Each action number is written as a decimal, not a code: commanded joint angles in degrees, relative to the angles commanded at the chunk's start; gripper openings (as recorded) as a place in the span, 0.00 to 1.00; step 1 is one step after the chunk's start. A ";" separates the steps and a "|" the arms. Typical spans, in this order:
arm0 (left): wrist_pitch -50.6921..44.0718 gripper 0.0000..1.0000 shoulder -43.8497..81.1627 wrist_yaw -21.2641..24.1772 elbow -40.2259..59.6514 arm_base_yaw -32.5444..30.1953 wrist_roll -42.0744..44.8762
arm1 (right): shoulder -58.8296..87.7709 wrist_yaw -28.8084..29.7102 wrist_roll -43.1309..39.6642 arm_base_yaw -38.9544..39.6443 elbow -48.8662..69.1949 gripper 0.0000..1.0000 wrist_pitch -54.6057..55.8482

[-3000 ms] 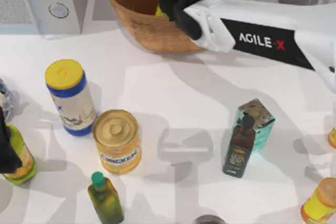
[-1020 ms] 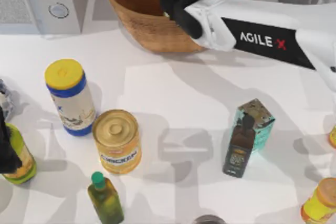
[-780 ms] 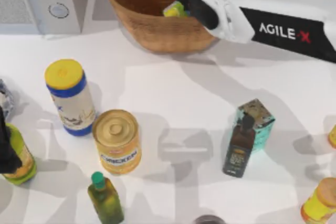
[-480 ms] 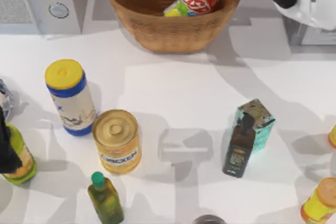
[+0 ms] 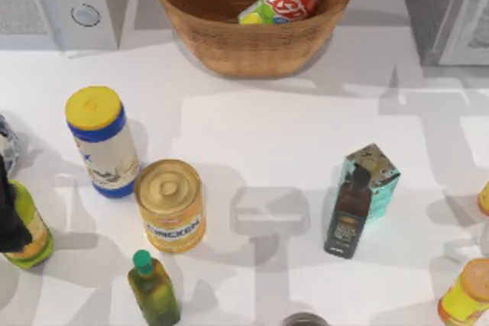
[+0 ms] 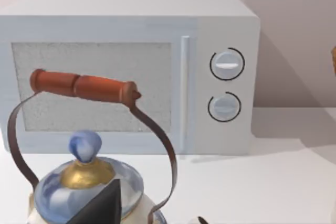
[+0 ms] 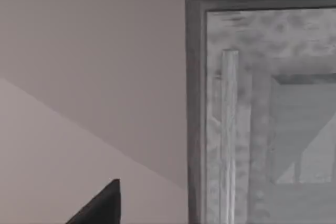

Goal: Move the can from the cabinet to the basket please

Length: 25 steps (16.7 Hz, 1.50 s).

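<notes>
The red can (image 5: 281, 1) with its lime-green end lies on its side inside the woven basket (image 5: 221, 43) at the table's back middle, with nothing holding it. The grey cabinet (image 5: 447, 5) stands at the back right; the right wrist view faces its framed door (image 7: 262, 114) from close by. My right gripper (image 7: 102, 208) appears there as a dark tip, apart from the cabinet. My left gripper (image 5: 9, 211) is parked at the left edge of the table, its dark tip (image 6: 105, 205) over a kettle.
A white microwave (image 5: 53, 1) stands back left, with a kettle (image 6: 89, 192) before it. On the table stand a blue-white canister (image 5: 103, 143), a yellow chicken tin (image 5: 170, 204), a green bottle (image 5: 153, 292), a dark bottle (image 5: 348, 215) by a teal box (image 5: 376, 177), and a yellow bottle (image 5: 466, 292).
My right arm let go of the can over the basket, drew back to the right and left the top view. The can now lies loose in the basket.
</notes>
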 joint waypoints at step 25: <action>0.00 1.00 0.00 0.00 0.00 0.00 0.00 | -47.04 -27.08 -1.26 -28.03 -42.60 1.00 -1.27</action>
